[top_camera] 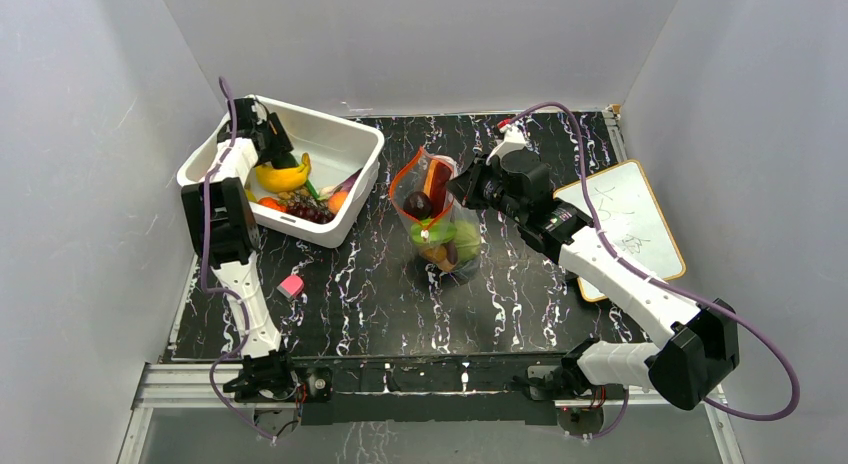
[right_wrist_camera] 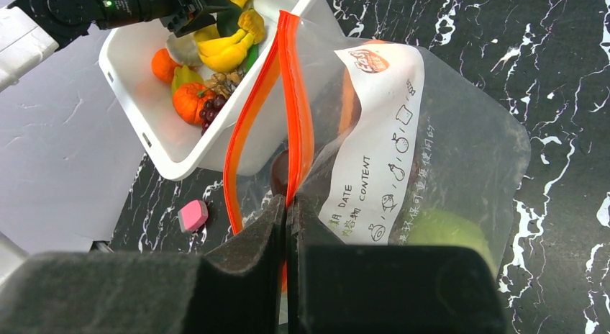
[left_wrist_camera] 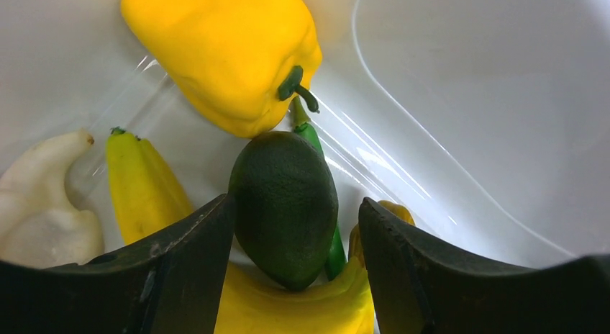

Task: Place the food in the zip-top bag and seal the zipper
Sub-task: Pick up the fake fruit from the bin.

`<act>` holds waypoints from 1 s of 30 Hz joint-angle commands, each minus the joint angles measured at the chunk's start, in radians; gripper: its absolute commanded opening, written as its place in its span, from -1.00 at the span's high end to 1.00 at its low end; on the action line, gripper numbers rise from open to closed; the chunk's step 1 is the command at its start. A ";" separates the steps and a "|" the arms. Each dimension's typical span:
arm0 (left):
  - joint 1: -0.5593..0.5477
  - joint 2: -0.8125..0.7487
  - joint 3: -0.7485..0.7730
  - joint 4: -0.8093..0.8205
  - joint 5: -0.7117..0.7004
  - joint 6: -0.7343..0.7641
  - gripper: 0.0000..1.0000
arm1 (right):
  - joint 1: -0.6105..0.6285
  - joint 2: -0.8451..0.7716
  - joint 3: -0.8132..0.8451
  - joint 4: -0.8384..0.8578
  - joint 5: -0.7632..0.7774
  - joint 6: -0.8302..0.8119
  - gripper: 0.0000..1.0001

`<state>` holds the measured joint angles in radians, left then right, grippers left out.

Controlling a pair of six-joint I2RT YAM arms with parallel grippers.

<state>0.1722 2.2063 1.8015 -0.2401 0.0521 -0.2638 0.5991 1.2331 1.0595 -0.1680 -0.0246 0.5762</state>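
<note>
The clear zip-top bag (top_camera: pixel 445 234) stands mid-table with its mouth open, holding a dark eggplant (top_camera: pixel 418 204) and a pale-green cabbage (right_wrist_camera: pixel 446 229). My right gripper (right_wrist_camera: pixel 288 204) is shut on one lip of the red-orange zipper (right_wrist_camera: pixel 295 96), holding the mouth up. More food lies in the white bin (top_camera: pixel 345 134). Inside the bin, my left gripper (left_wrist_camera: pixel 296 203) stands open around a dark green avocado (left_wrist_camera: pixel 284 204). Its left finger does not yet touch the fruit and the right finger (left_wrist_camera: pixel 403 255) stands apart. The avocado rests on a yellow banana (left_wrist_camera: pixel 288 309), next to a yellow pepper (left_wrist_camera: pixel 223 53).
A pale garlic-like piece (left_wrist_camera: pixel 43 211), a yellow pod (left_wrist_camera: pixel 140 186) and a green chili (left_wrist_camera: pixel 313 138) also lie in the bin. A pink eraser (top_camera: pixel 291 286) sits on the black marbled table in front of the bin. A whiteboard (top_camera: pixel 625 219) lies at the right.
</note>
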 commanded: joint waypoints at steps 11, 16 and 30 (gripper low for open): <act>0.007 0.066 0.078 -0.019 0.047 0.034 -0.15 | -0.007 -0.012 0.082 0.070 0.016 -0.015 1.00; 0.007 0.078 0.095 -0.022 0.081 0.045 -0.10 | -0.007 -0.007 0.087 0.070 0.009 -0.015 1.00; 0.007 0.047 0.086 -0.016 0.170 0.062 0.34 | -0.007 -0.012 0.099 0.072 0.007 -0.013 1.00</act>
<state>0.1761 2.2745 1.8683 -0.2398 0.1646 -0.2127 0.5991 1.2549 1.1034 -0.1864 -0.0254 0.5732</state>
